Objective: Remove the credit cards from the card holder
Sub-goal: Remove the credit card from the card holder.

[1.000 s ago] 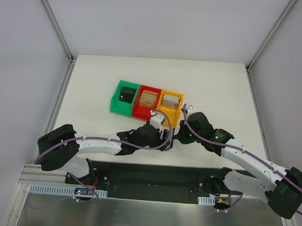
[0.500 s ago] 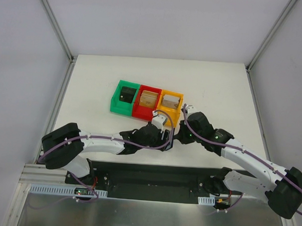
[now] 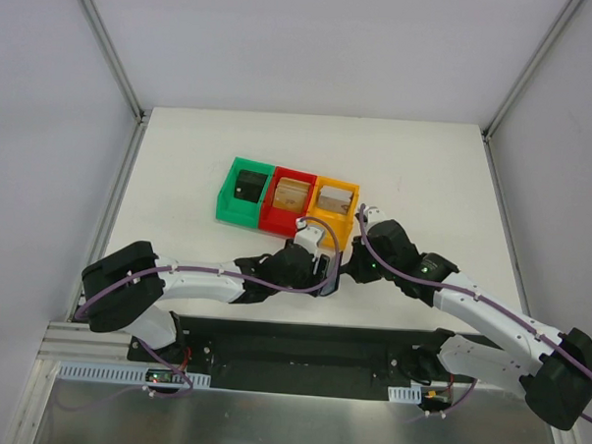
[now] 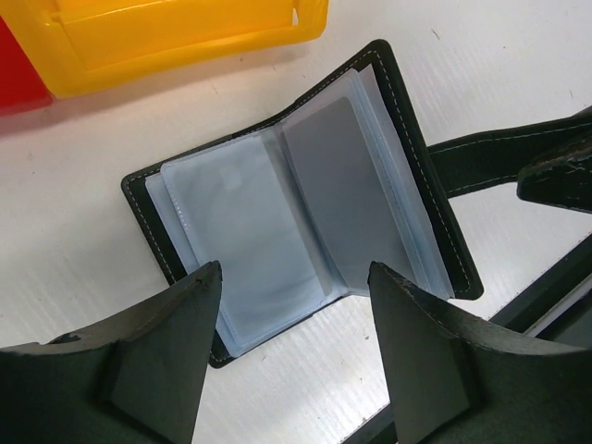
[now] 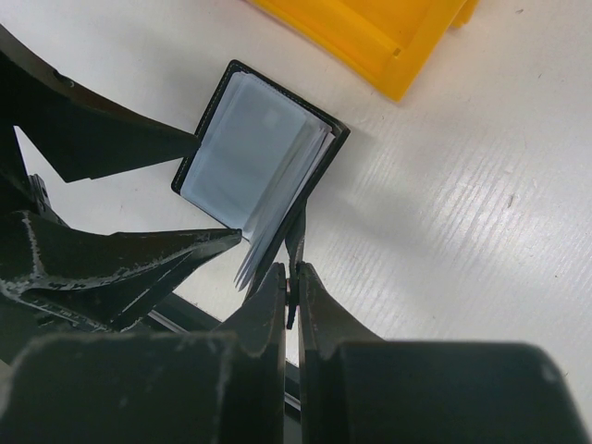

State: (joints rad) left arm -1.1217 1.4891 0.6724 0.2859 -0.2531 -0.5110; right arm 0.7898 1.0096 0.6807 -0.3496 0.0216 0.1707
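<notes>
The card holder (image 4: 296,194) lies open on the desk (image 4: 74,240) under the left hand (image 4: 294,277), which is spread wide and empty; the right hand (image 5: 291,282) is pinched shut on its cover flap. Light, floppy, with slick clear sleeves (image 4: 240,222), I'd guess: pin the cover, pull at a sleeve mouth

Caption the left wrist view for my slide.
Card holder lying open on the table near the yellow bin, framed by the open left tool.
</notes>
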